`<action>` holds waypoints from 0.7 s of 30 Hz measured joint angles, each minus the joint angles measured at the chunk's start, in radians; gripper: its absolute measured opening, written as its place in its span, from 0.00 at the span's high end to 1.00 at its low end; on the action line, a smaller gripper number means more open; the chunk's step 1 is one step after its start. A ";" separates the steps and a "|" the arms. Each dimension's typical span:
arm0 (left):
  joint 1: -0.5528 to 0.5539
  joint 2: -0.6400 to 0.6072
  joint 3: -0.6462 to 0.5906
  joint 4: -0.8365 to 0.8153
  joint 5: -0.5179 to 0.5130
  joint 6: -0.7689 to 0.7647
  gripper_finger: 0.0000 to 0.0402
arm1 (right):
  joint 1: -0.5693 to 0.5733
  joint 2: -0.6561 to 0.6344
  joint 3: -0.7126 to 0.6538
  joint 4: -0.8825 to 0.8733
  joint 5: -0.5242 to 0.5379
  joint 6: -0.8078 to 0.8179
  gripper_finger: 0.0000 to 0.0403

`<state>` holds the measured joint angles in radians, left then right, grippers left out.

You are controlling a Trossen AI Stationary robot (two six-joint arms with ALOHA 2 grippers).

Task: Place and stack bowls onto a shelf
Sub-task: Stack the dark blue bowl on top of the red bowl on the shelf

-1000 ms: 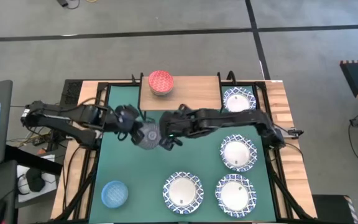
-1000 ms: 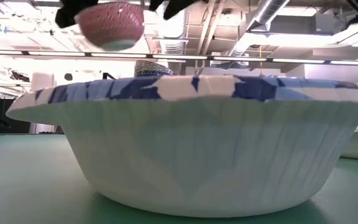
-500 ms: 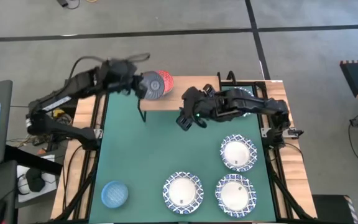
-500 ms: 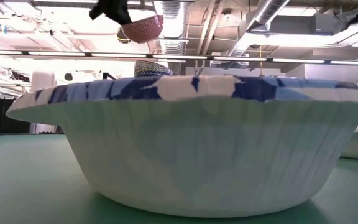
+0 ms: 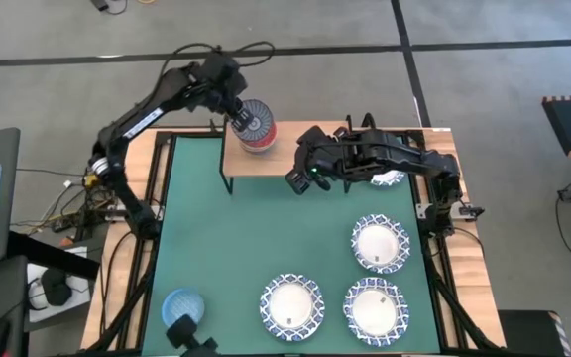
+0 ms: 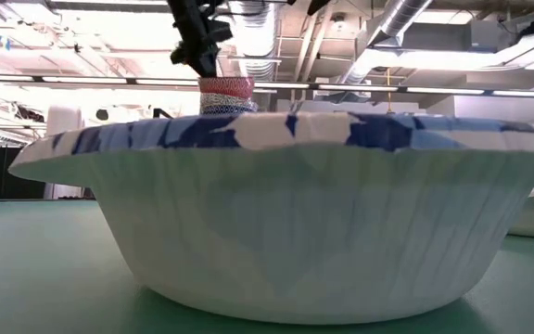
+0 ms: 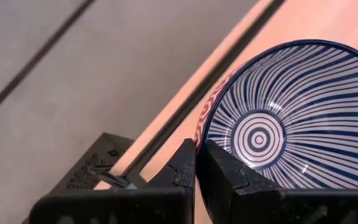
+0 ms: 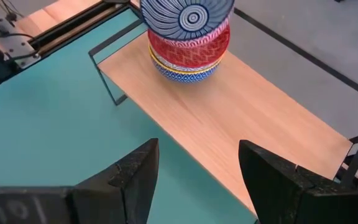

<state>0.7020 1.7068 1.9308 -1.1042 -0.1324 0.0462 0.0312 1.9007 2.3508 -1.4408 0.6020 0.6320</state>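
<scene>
We count five small bowls and four wide white bowls on the bench [image 5: 449,169], going left to right in the high view. A light blue bowl [image 5: 181,307] sits alone at the near left corner of the green mat [image 5: 246,238], partly overlapped at its near edge by a dark object we cannot identify. At the left end of the shelf [image 8: 241,118], a light-wood board on thin black legs, stands one stack. The right wrist view shows it best: a grey-blue patterned bowl [image 8: 187,17] with radiating dark blue stripes and a concentric ring centre is on top, a red patterned bowl [image 8: 189,45] lies under it, then a thin yellow rim [image 8: 166,65], and a dark blue patterned bowl [image 8: 185,73] at the base. Only the edges of the lower three show.

The left end effector [image 7: 197,163] has its fingers pressed narrowly together on the rim of the grey-blue patterned bowl. The right end effector [image 8: 194,177] hovers over the mat just beside the shelf's front edge, jaws wide and holding nothing.

Of the white bowls with blue scalloped rims, three [image 5: 290,305] [image 5: 376,308] [image 5: 380,243] sit in full view on the mat's right half. The fourth [image 5: 390,177] is largely hidden under the right arm. In the low view one white bowl [image 6: 286,223] fills the frame and hides most of the stack.
</scene>
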 joint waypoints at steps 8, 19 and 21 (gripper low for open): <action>0.016 0.094 0.065 -0.060 0.071 0.011 0.98 | 0.002 0.000 0.000 -0.062 -0.004 0.050 0.38; 0.042 0.095 0.067 -0.118 0.087 0.010 0.82 | 0.001 0.001 0.000 -0.073 -0.005 0.048 0.38; 0.043 0.092 0.067 -0.127 0.082 0.002 0.78 | 0.001 0.001 0.000 -0.073 -0.016 0.048 0.38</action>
<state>0.7452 1.7985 1.9976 -1.2312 -0.0500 0.0479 0.0322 1.9018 2.3508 -1.5135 0.5860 0.6799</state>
